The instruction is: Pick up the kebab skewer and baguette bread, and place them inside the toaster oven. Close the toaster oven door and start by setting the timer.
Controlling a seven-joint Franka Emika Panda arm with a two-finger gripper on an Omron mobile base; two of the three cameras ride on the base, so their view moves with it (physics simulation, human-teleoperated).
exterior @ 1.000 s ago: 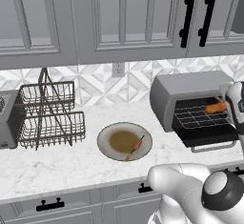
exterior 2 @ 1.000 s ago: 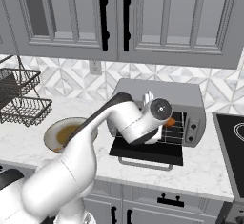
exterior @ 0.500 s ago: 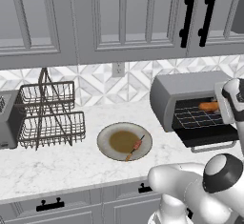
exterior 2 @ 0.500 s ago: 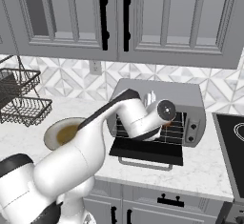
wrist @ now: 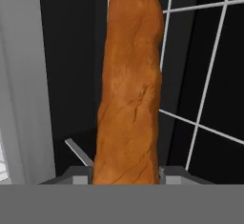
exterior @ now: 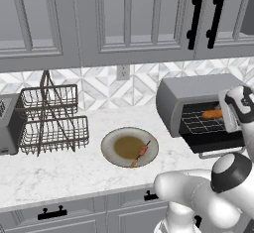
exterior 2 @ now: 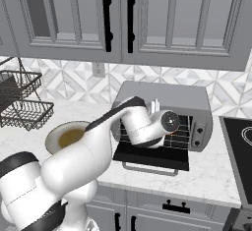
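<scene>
The gripper [wrist: 125, 174] clamps the crusty, rounded baguette bread [wrist: 129, 85] (cracked orange-tan surface) over the thin wire rack [exterior: 202, 122] inside the grey metal toaster oven [exterior: 198, 95].

Even, flat rendered light, soft shadows, no glare; hand view slightly blurred.

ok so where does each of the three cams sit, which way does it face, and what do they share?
Left base view: behind the arm's left, facing forward-down over the counter; plate with kebab skewer, open toaster oven; arm lower right.
Right base view: behind the arm's right, same counter; arm from lower left reaching into the oven.
Hand view: on the hand, facing into the oven; baguette bread between the fingertips, over the wire rack.
Shared: oven and rack in all three; baguette in left base and hand views.
</scene>
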